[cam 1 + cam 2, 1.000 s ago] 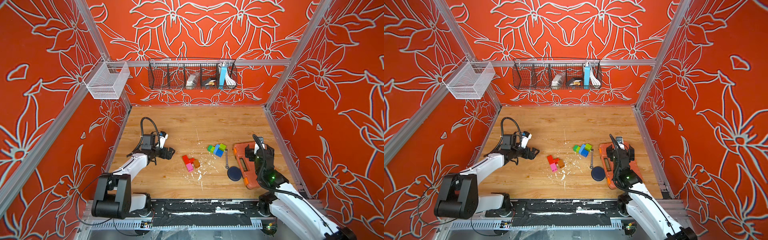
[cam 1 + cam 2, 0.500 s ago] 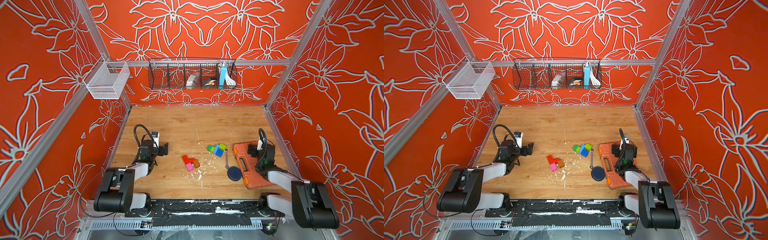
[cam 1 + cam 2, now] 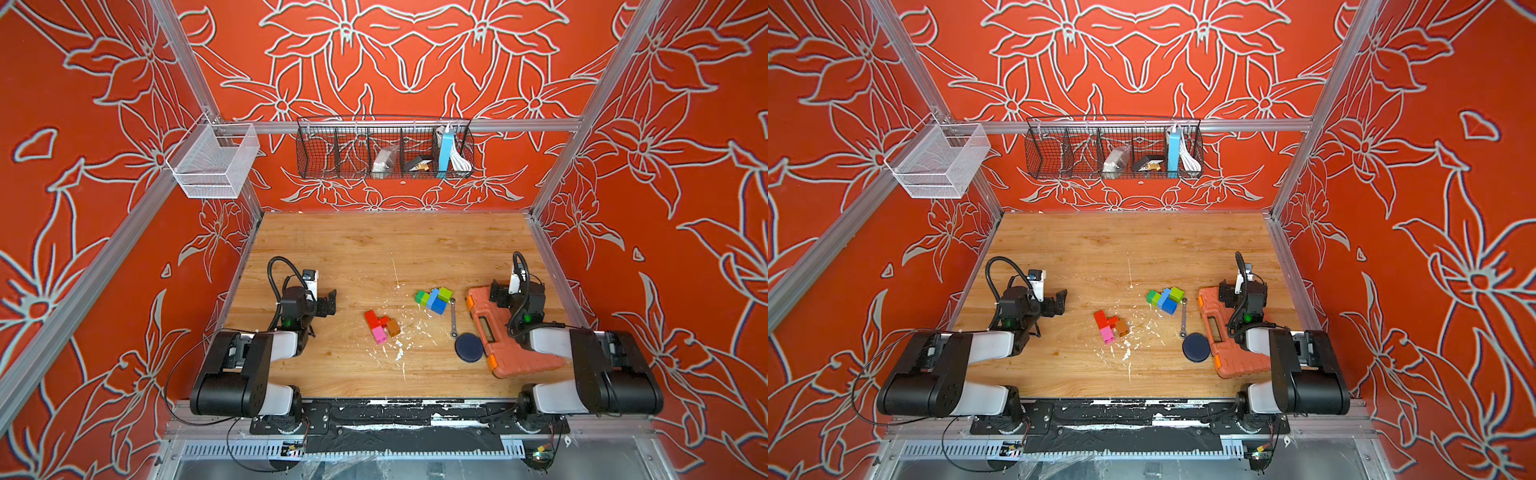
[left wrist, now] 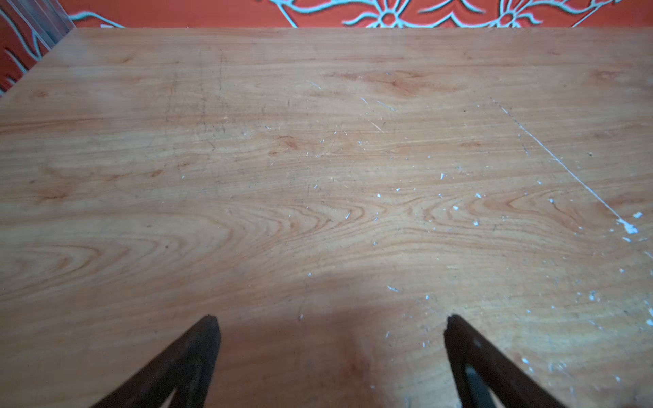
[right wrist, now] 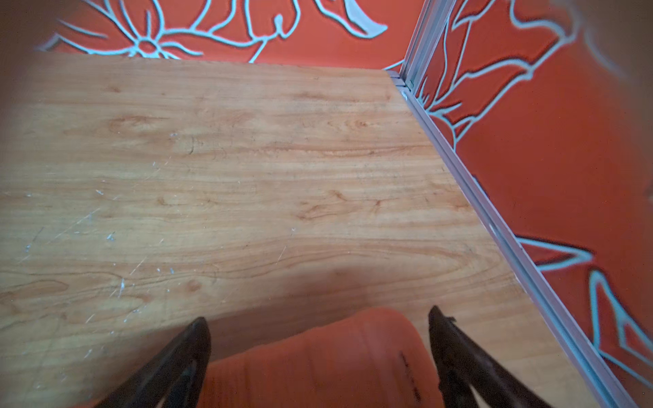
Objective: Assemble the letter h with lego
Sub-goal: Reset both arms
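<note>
Scratched wooden worktop [image 3: 374, 249] inside orange flowered walls [image 3: 415, 62]; the back wall's wire basket [image 3: 328, 166] holds a blue box [image 3: 444, 151] and white cable [image 3: 459, 160]. Lego [image 3: 434, 300] sits mid-worktop in two clumps. Left jaws and right jaws both spread, gripping nothing

Two lego clusters: a red, pink and brown cluster [image 3: 379, 326] and a green, lime and blue cluster [image 3: 434, 300]. How many single bricks each has cannot be told. One orange tool case [image 3: 505, 353], one wrench [image 3: 454, 318] and one dark round disc [image 3: 468, 348]. Two wall baskets: one white mesh basket [image 3: 214, 162] and one black wire basket [image 3: 384, 147]. Two robot arms, a left arm [image 3: 249, 365] and a right arm [image 3: 598, 365].
</note>
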`<state>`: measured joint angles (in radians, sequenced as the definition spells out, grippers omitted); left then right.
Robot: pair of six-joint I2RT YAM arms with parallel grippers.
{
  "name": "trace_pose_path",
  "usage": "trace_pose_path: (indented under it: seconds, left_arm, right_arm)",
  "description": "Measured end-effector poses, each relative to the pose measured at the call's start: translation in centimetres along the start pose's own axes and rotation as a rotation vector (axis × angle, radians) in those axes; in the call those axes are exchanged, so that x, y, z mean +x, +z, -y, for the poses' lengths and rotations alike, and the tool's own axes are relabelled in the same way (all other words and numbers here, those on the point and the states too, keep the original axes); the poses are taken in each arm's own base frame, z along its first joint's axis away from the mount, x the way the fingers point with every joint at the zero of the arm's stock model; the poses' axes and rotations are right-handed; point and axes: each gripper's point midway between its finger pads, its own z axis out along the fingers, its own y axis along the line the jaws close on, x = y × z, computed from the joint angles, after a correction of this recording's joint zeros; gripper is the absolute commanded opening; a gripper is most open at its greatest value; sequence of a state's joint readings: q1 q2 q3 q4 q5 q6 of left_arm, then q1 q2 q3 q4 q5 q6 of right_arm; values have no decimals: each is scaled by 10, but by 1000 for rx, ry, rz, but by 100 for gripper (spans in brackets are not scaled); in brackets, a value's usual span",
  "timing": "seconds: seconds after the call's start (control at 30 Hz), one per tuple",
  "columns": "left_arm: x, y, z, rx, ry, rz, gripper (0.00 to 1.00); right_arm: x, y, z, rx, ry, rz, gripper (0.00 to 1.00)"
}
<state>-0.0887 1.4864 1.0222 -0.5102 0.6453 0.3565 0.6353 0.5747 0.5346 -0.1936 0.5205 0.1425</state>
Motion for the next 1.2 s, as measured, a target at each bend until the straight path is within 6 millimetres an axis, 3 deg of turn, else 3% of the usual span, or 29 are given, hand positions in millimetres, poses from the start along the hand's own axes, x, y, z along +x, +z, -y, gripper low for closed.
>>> trace_pose_path:
  seconds: [0.1, 0.37, 0.43, 0.57, 0.77, 0.97, 1.2]
  left_arm:
    - [21, -2, -18, -90, -51, 26, 99]
    - [85, -1, -74, -423, -151, 152, 99]
    - [88, -2, -83, -480, -150, 183, 99]
    - [69, -14, -100, -579, -109, 325, 99]
    - [51, -26, -119, -656, -113, 453, 99]
    - [68, -21, -121, -667, -120, 476, 99]
    - [58, -26, -121, -672, -104, 518, 99]
  right_arm:
    - [31, 18, 15, 98, -70, -28, 98]
    - [92, 49, 77, 310, -43, -134, 98]
    - [108, 55, 84, 321, -31, -165, 98]
    - [133, 75, 88, 294, -21, -211, 98]
    - [135, 106, 96, 236, 42, -199, 98]
    - [128, 136, 90, 171, 58, -166, 98]
    - [127, 142, 87, 155, 67, -140, 98]
